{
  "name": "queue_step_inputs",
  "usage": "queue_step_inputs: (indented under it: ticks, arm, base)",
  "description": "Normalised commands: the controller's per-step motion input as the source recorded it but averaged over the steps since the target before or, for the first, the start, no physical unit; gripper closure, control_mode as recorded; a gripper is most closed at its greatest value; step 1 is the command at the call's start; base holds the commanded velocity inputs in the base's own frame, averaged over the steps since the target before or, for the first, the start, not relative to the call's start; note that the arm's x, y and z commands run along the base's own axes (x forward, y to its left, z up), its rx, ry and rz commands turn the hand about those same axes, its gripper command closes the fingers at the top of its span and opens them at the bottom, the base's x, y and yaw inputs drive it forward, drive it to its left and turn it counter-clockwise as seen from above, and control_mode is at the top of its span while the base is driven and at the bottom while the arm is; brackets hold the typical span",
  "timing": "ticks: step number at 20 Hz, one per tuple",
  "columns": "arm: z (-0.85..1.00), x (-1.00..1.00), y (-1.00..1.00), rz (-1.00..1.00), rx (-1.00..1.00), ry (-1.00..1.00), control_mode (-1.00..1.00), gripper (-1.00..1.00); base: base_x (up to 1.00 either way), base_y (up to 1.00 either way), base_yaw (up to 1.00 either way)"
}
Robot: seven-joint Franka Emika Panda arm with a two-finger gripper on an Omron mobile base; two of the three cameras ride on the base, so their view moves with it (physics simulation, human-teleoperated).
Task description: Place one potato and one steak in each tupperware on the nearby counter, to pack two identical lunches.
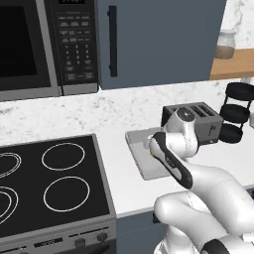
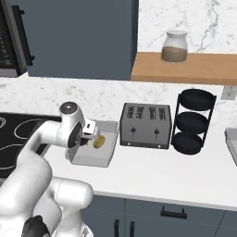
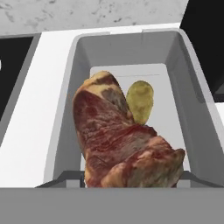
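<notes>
In the hand view a raw, marbled red steak (image 3: 122,144) hangs close in front of the camera, and my gripper (image 2: 89,134) is shut on it; the meat hides the fingertips. Below it the pale grey tupperware (image 3: 65,109) lies on the white counter (image 2: 152,171), with a yellow-green potato (image 3: 140,100) on its floor beside the steak's upper end. From the base views, the hand hovers low over this tupperware (image 2: 92,159), just left of the toaster; the potato (image 2: 98,141) shows past the gripper. My arm covers part of the tray (image 1: 135,144).
A dark slotted toaster (image 2: 146,125) stands right beside the tray, and a black three-tier rack (image 2: 192,120) beyond it. The black stovetop (image 1: 49,183) lies to the left, a microwave (image 1: 44,44) above it. A pale grey tray edge (image 2: 230,139) shows at the far right.
</notes>
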Motion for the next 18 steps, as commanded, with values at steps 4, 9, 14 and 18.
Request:
queue_step_inputs:
  ticks: [4, 9, 14, 18]
  arm:
    - [-0.36, 0.41, 0.07, 0.0, 0.0, 0.01, -1.0, 1.0]
    - [-0.29, 0.32, 0.08, 0.0, 0.0, 0.01, -1.0, 1.0]
    - [-0.14, 0.23, 0.0, 0.0, 0.0, 0.0, -1.0, 1.0]
    - [-0.06, 0.11, 0.19, 0.0, -0.01, 0.0, -1.0, -1.0]
  base:
    - [0.0, 0.0, 0.0]
    - [0.0, 0.0, 0.0]
    - [0.0, 0.0, 0.0]
    - [0.0, 0.0, 0.0]
